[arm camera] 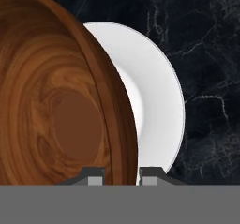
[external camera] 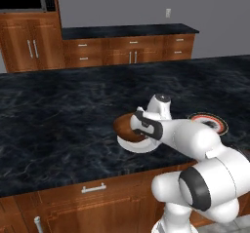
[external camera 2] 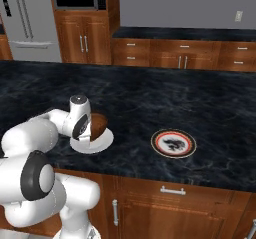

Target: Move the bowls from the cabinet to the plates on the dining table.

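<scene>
Simulated kitchen, dining table [external camera: 58, 115] with a black, pale-veined marble top seen from both base cameras. The white arm reaches over the table's near edge; its gripper [arm camera: 123, 177] is pinched on the rim of the dark-brown wooden bowl [arm camera: 56, 106], one finger tip inside the wall and one outside, as the hand view shows. The bowl [external camera 2: 99, 124] sits over the plain white plate [external camera 2: 95, 144], which lies close to the near edge of the table, toward the left end of the stretch visible in the right base view. In the left base view the bowl [external camera: 128, 128] is partly covered by the wrist, with the plate [external camera: 139, 146] showing beneath it. Whether the bowl's base touches the plate cannot be told. A second plate [external camera 2: 173, 143], with an orange ring and a dark centre, lies flat farther right along the same near edge, well apart from the first. Beyond the table, reddish-brown low cabinets [external camera: 129, 50] with silver handles stand along the grey wall.
</scene>
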You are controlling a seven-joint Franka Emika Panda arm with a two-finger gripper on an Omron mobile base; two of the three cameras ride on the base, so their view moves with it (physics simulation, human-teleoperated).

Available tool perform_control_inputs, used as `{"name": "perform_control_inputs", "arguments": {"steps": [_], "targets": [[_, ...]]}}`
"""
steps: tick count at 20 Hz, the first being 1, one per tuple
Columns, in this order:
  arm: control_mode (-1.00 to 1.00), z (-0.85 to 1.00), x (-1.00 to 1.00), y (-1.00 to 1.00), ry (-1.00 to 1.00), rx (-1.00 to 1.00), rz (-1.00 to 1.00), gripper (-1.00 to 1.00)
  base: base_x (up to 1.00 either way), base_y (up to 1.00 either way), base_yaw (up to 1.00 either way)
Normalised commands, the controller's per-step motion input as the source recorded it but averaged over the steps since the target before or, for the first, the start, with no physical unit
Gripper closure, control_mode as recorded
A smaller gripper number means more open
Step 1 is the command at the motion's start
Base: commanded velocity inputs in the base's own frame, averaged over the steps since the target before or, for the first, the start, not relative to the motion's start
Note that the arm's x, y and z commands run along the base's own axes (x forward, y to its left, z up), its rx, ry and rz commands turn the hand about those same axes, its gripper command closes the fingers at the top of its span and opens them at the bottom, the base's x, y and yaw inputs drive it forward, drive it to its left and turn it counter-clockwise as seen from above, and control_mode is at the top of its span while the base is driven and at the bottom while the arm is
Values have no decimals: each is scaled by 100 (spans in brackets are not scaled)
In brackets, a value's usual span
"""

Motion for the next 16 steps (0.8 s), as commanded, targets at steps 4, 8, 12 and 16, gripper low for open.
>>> {"name": "perform_control_inputs", "arguments": {"steps": [4,8,12,16], "targets": [[-100,0,3,0,0,0,0,100,0,0,0],[-100,0,5,0,2,0,0,100,0,0,0],[-100,-1,1,0,1,0,0,-100,0,0,0],[-100,0,0,0,2,0,0,-100,0,0,0]]}}
